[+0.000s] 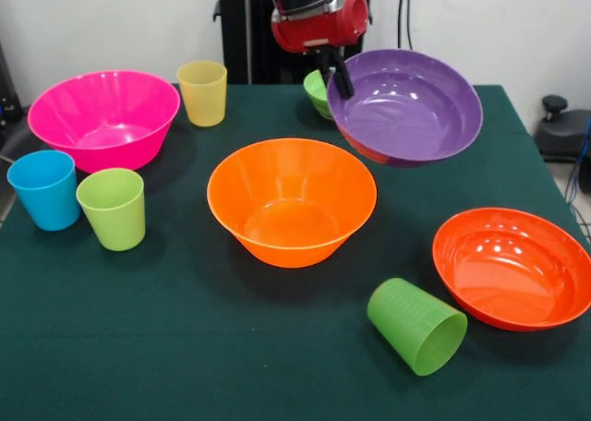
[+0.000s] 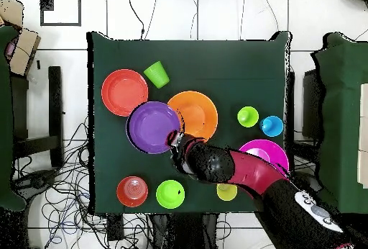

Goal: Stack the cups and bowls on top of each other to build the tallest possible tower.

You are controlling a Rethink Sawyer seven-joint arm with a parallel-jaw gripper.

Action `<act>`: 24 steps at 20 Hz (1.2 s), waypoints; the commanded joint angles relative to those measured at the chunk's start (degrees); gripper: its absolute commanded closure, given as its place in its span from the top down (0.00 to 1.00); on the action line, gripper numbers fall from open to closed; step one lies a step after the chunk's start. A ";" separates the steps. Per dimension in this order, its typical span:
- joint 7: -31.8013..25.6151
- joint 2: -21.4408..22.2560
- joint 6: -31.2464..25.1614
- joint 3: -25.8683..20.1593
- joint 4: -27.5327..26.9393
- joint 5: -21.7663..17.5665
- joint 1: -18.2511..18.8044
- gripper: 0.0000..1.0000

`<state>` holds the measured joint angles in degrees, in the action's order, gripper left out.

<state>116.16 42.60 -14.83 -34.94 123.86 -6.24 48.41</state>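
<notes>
The purple bowl (image 1: 406,107) hangs tilted above the desk (image 1: 185,347), its left rim clenched by the hand (image 1: 338,78) — just beyond the big orange bowl (image 1: 292,199), which sits empty mid-desk. A small green bowl (image 1: 316,92) peeks out behind the hand. The shallow red-orange bowl (image 1: 513,266) rests beside a darker green cup (image 1: 417,326) lying on its side. At the other end stand the pink bowl (image 1: 103,116), yellow cup (image 1: 203,92), blue cup (image 1: 44,188) and lime cup (image 1: 113,208) — all upright
</notes>
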 commanded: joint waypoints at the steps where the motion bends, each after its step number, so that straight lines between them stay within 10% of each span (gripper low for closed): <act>1: -4.91 -4.84 -7.21 -0.02 -7.96 -3.46 1.26 0.00; 24: -8.98 -10.56 -11.53 -3.85 -11.51 -6.54 7.64 0.00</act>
<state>116.16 33.83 -18.30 -36.16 117.76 -8.92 54.21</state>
